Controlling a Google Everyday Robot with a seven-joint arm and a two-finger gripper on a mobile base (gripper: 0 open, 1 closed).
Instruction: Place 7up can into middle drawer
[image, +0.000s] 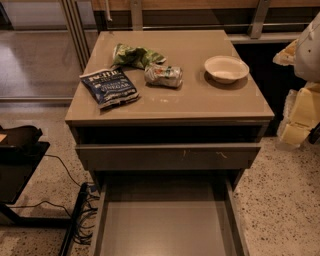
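Note:
The 7up can (163, 75), dented and silvery-white with green print, lies on its side near the middle of the cabinet top (200, 105). The middle drawer (165, 225) is pulled wide open at the bottom of the view, and its flat grey-brown floor is bare. My gripper (298, 117) shows as pale yellowish parts at the right edge, beside the cabinet's right side. It is well apart from the can and holds nothing that I can see.
A wrinkly green snack bag (135, 55) lies just behind the can. A dark blue chip bag (109, 86) lies to its left. A white bowl (226, 68) stands at the right. The drawer above (167, 156), with a scratched front, is slightly out. A black stand and cables (75, 215) are at the left.

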